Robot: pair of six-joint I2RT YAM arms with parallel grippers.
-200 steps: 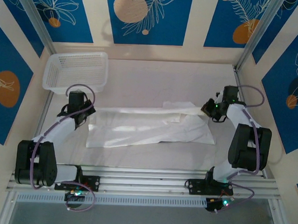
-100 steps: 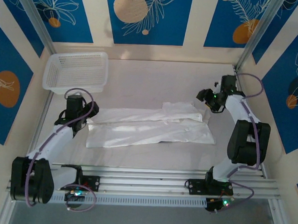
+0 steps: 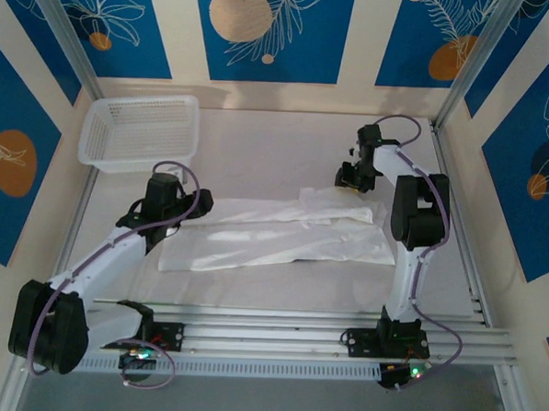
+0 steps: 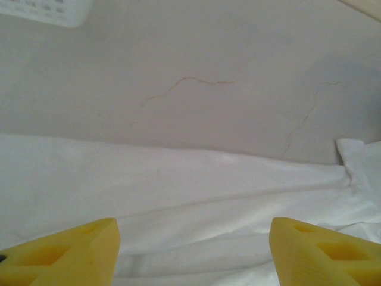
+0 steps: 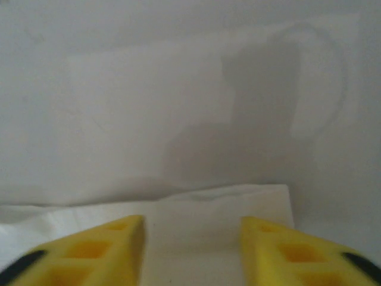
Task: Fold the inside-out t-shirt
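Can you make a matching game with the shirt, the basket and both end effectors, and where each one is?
1 t-shirt
2 basket
3 left end effector
4 right end effector

A far left corner of the table
B above the shirt's left end
C across the middle of the table
D at the shirt's far right corner

Pairs: 1-C, 2-A, 3-B, 4-D

Open room behind the shirt (image 3: 278, 229)
You can cross the bare table (image 3: 268, 145); the basket (image 3: 140, 132) blocks the far-left corner.

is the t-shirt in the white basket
No, the t-shirt lies spread on the table, apart from the basket at the far left corner.
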